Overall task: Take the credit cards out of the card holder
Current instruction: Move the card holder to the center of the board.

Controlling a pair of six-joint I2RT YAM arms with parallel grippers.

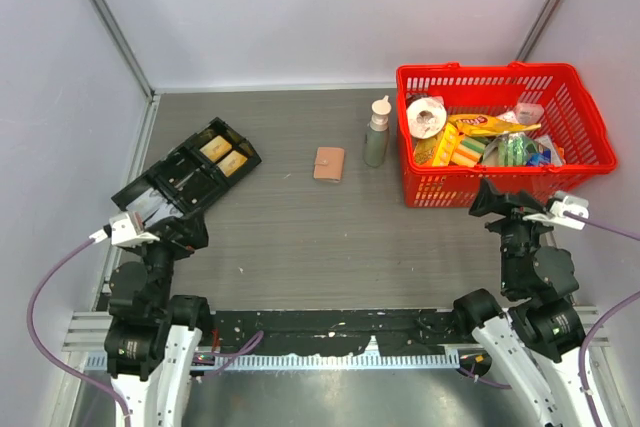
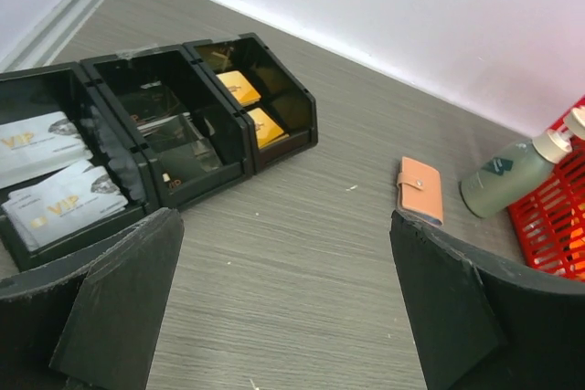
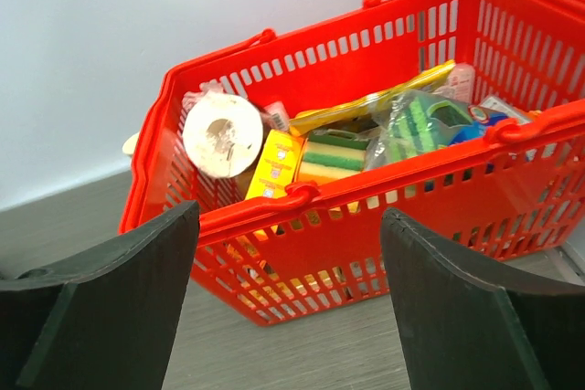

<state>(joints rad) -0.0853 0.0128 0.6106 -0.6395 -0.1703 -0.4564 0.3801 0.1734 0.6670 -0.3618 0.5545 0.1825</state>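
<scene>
The card holder (image 1: 329, 164) is a small tan-pink wallet lying shut on the grey table near the middle. It also shows in the left wrist view (image 2: 421, 189), strap tab on top. No credit cards show in or beside it; they are hidden inside. My left gripper (image 1: 180, 225) is open and empty at the near left, well short of the wallet; in its wrist view (image 2: 283, 221) only bare table lies between the fingers. My right gripper (image 1: 497, 203) is open and empty at the near right, facing the red basket (image 3: 302, 198).
A black compartment tray (image 1: 190, 172) lies at the left, with yellow items at its far end and pale VIP cards (image 2: 55, 198) at its near end. A grey-green pump bottle (image 1: 377, 134) stands right of the wallet. The red basket (image 1: 590, 117) holds groceries.
</scene>
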